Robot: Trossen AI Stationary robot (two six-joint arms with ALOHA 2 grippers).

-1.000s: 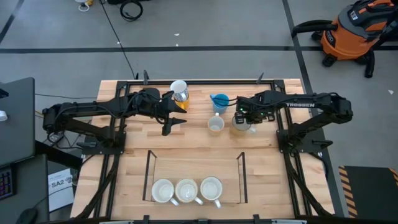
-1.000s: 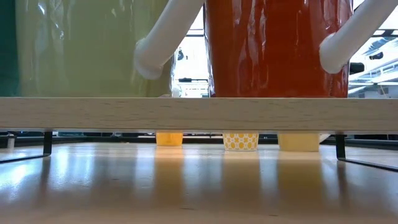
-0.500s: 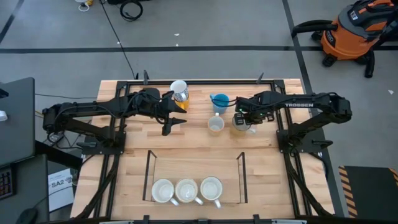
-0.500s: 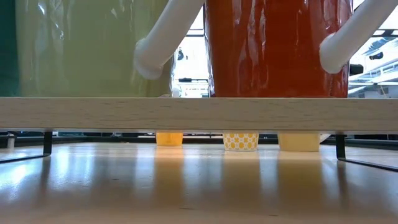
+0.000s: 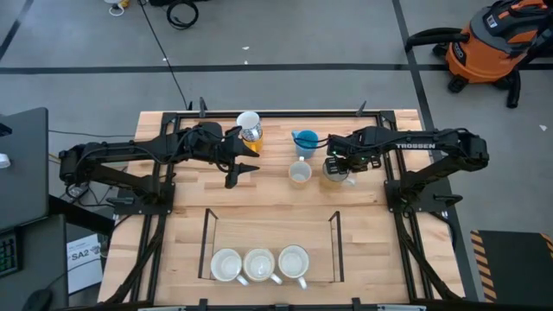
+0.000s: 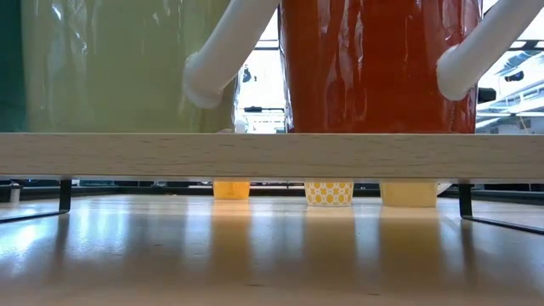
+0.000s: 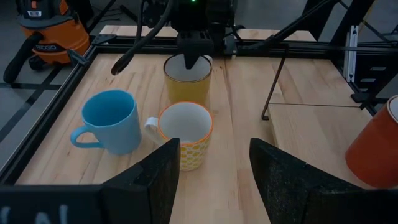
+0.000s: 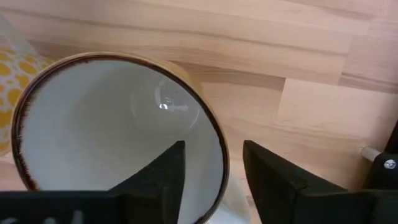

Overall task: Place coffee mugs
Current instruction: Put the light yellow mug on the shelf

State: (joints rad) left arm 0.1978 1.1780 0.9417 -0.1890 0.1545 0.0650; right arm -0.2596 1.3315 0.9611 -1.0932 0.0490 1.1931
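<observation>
Eight coffee mugs (image 5: pixel 300 173) on the desk (image 5: pixel 173 225): five at the back, three in the front rack (image 5: pixel 270 244). Right gripper (image 5: pixel 335 164) open over the yellow mug (image 7: pixel 187 79); left gripper (image 5: pixel 245 171) wide, empty.

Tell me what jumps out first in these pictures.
Three white-lined ceramic mugs sit in a row inside the black wire frame at the near table edge. Mid-table, the right gripper hangs open over a yellow mug with a brown rim, beside a blue mug and a yellow-dotted mug.
</observation>
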